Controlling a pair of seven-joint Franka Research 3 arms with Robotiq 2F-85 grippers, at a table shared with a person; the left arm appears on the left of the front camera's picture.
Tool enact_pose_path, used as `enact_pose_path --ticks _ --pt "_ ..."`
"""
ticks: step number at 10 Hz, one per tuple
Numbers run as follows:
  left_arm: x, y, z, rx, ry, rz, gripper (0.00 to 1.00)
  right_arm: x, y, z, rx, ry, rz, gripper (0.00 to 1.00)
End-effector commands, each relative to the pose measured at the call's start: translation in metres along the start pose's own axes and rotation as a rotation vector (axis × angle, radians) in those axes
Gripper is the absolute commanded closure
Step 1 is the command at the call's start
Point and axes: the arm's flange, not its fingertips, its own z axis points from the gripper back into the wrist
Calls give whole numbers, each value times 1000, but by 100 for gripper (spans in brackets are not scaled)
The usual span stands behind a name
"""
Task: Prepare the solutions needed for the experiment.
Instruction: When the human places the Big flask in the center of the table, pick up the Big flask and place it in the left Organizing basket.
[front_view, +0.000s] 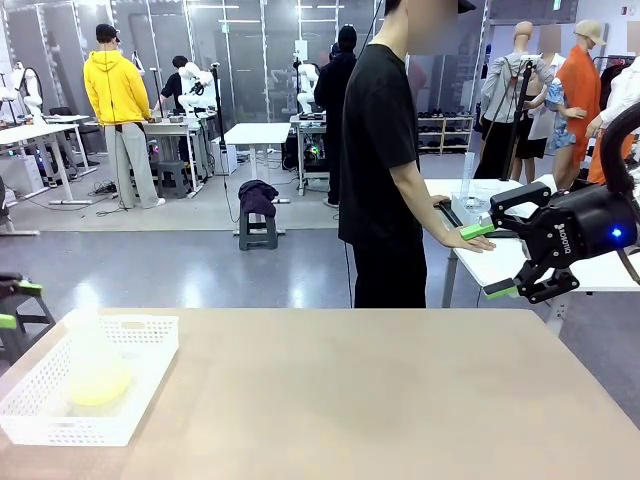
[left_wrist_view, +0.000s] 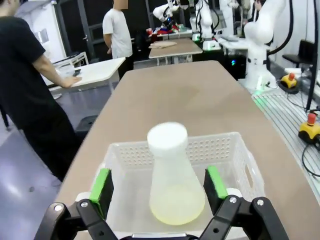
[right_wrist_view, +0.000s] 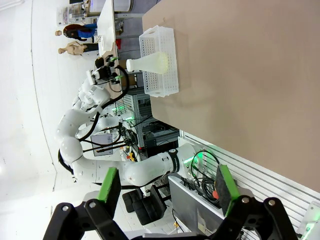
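1. The brown bench (front_view: 350, 390) is stretching wide and mostly bare, with a white perforated basket (front_view: 140, 335) sitting at its near left corner.
2. A translucent conical flask (left_wrist_view: 172, 180) is standing upright inside that basket, holding the solutions (left_wrist_view: 176, 207), a shallow pale yellow pool at its bottom; a white stopper (left_wrist_view: 167, 136) is capping its neck.
3. The left tool (left_wrist_view: 160, 184) is moving in the air just left of the basket, its green pads apart and short of the flask, not touching it.
4. The right tool (front_view: 492, 260) is hanging in the air beyond the bench's right edge, jaws spread and gripping nothing.
5. A person in black (front_view: 385, 160) is standing at the far side, one hand resting on a white side table (front_view: 500, 255).
6. In the front view the flask is looking faint against the basket, its outline hard to make out.
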Motion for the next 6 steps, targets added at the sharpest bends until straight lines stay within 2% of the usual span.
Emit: enact_pose_path --ticks 1,3,4,6 --pt "62 -21 -21 -5 102 -102 7 -1 1 0 13 -1 6 4" --pt "106 -23 -47 -108 196 -190 7 -1 1 0 13 -1 6 4" --pt "130 -28 -65 -161 201 -277 7 -1 1 0 13 -1 6 4" --pt "157 -37 -92 -213 147 -446 7 -1 1 0 13 -1 6 4"
